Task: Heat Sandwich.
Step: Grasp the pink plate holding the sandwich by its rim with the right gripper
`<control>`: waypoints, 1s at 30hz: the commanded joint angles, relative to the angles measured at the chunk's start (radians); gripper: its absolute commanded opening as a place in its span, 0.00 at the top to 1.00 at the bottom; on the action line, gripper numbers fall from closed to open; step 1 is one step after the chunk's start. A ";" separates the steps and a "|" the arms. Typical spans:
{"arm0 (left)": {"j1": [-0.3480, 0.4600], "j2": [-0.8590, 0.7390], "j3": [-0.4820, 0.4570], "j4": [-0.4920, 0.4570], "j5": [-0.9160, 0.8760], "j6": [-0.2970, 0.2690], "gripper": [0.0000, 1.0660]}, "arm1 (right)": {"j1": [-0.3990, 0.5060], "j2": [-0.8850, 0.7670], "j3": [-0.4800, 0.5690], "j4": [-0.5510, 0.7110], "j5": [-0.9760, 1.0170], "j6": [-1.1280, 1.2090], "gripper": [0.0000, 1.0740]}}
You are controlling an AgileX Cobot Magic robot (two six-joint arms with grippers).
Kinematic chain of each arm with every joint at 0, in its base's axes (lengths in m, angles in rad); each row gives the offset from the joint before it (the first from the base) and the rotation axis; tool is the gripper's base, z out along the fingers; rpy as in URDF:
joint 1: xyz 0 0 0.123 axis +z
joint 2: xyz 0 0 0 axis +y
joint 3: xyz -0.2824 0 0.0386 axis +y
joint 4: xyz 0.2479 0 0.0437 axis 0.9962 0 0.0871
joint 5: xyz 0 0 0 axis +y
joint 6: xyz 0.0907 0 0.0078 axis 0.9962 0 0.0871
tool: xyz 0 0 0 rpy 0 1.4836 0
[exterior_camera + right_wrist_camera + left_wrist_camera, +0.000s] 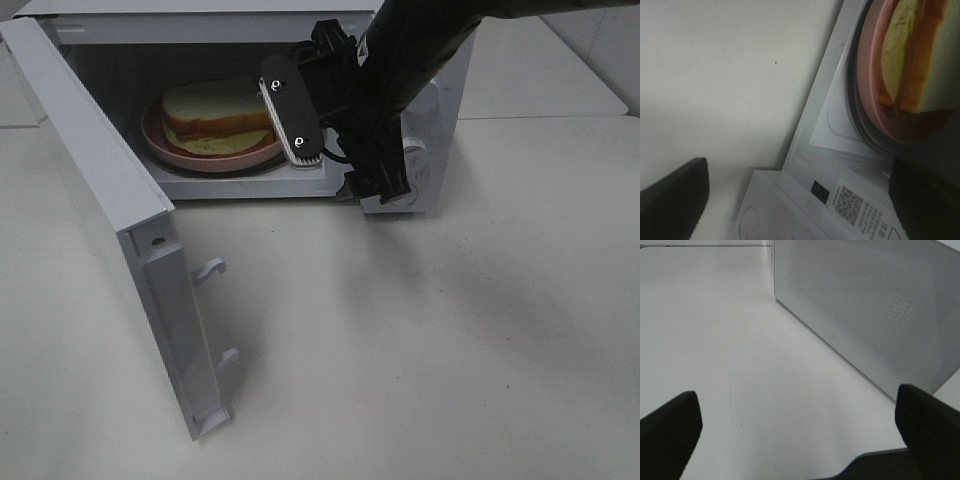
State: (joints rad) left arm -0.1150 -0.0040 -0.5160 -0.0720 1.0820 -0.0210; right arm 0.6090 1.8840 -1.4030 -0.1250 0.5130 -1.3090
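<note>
My right pincer is spread wide and pinches nothing, poised at the mouth of the open microwave, over its front sill. The sandwich lies just beyond it, inside the cavity, on the pink plate, clear of my fingers. My left pincer is also spread and empty, low over the white table, with a dotted panel of the microwave standing just ahead of it.
</note>
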 commanded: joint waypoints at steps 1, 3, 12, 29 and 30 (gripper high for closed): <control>0.001 -0.007 0.001 -0.007 -0.010 0.003 0.08 | 0.007 0.038 -0.038 0.002 -0.021 -0.012 0.18; 0.001 -0.007 0.001 -0.007 -0.010 0.003 0.08 | 0.013 0.047 -0.049 -0.002 -0.023 -0.012 0.18; 0.001 -0.007 0.001 -0.007 -0.010 0.003 0.08 | 0.014 0.191 -0.196 -0.003 -0.040 -0.007 0.20; 0.001 -0.007 0.001 -0.007 -0.010 0.003 0.08 | 0.014 0.410 -0.432 -0.003 -0.025 0.021 0.23; 0.001 -0.007 0.001 -0.007 -0.010 0.003 0.08 | 0.014 0.410 -0.432 -0.003 -0.025 0.021 0.23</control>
State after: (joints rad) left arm -0.1150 -0.0040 -0.5160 -0.0720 1.0820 -0.0210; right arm 0.6200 2.2820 -1.8130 -0.1260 0.4720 -1.2990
